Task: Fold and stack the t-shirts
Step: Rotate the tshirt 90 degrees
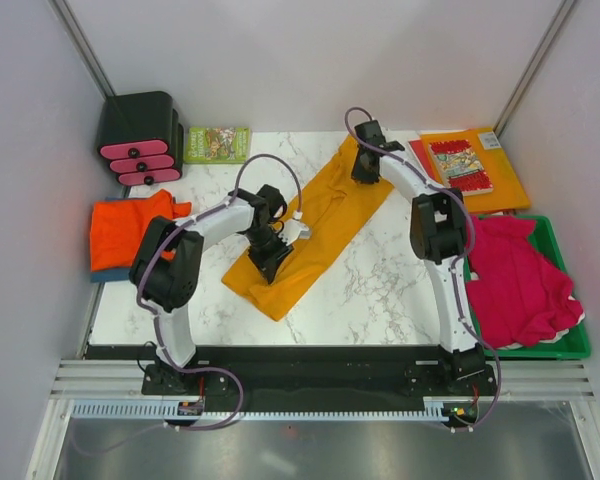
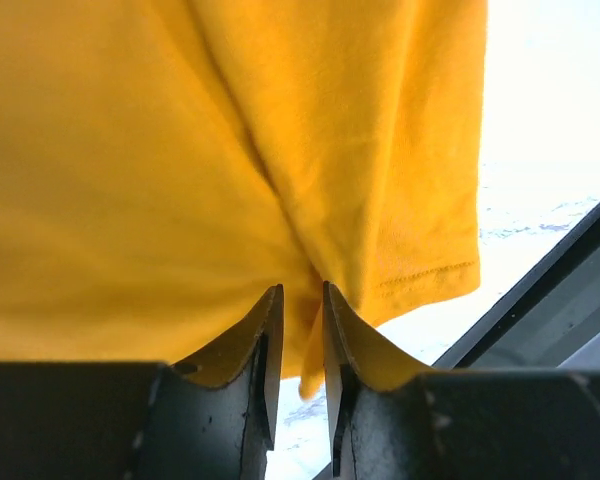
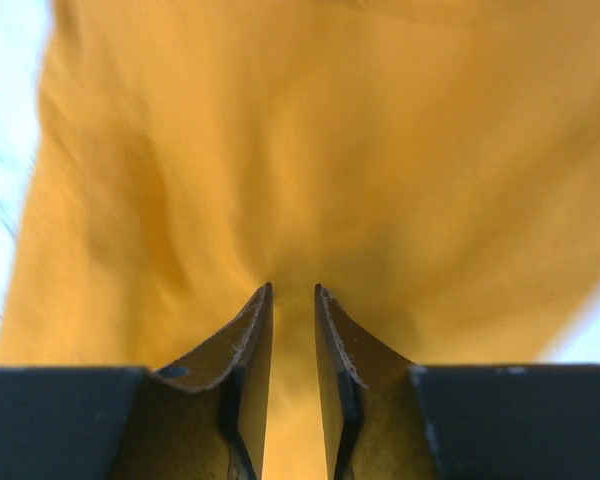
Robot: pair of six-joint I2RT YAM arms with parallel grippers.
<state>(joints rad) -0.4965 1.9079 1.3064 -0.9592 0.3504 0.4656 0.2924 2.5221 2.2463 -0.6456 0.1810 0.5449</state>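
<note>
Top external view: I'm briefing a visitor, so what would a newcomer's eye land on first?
The mustard t-shirt runs diagonally across the middle of the marble table, with the left gripper over its near end and the right gripper over its far end. Next come the crimson-pink t-shirts, heaped in the green bin at the right edge.

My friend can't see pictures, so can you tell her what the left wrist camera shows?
A golden-orange t-shirt fills almost the whole picture, bunched into soft folds, with the left gripper's two black fingers slightly apart over it at the bottom. Its stitched hem shows on the right, with the white marble table behind it.
</note>
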